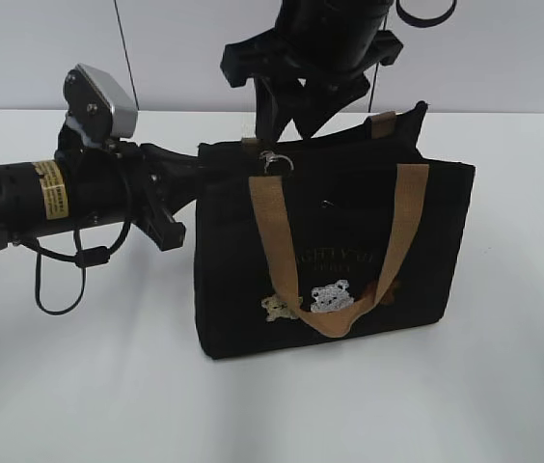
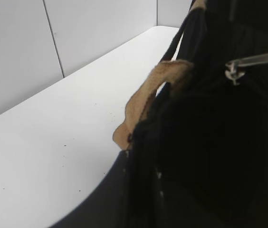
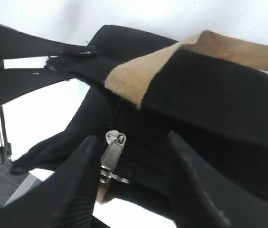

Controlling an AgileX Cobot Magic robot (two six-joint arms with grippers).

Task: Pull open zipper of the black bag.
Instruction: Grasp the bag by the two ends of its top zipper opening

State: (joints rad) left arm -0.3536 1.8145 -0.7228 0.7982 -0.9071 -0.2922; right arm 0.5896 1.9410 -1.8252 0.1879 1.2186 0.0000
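The black bag (image 1: 226, 256) stands upright on the white table, its tan handle (image 1: 274, 241) hanging down the front. My left gripper (image 1: 193, 181) comes in from the left and is shut on the bag's top left corner; the right wrist view shows its fingers (image 3: 39, 45) pinching that fabric. My right gripper (image 1: 291, 121) hangs above the bag's top, open. In the right wrist view the zipper's silver pull tab (image 3: 111, 156) lies between the jaws of the right gripper (image 3: 133, 142), close to the left finger and not clamped. The pull also shows at the bag's top left (image 1: 274, 162).
The white table (image 1: 79, 386) reaches around the bag, with a pale wall behind. A loose black cable (image 1: 60, 280) loops under the left arm. A tan strap (image 2: 148, 95) folds over the bag's edge (image 2: 210, 142) in the left wrist view.
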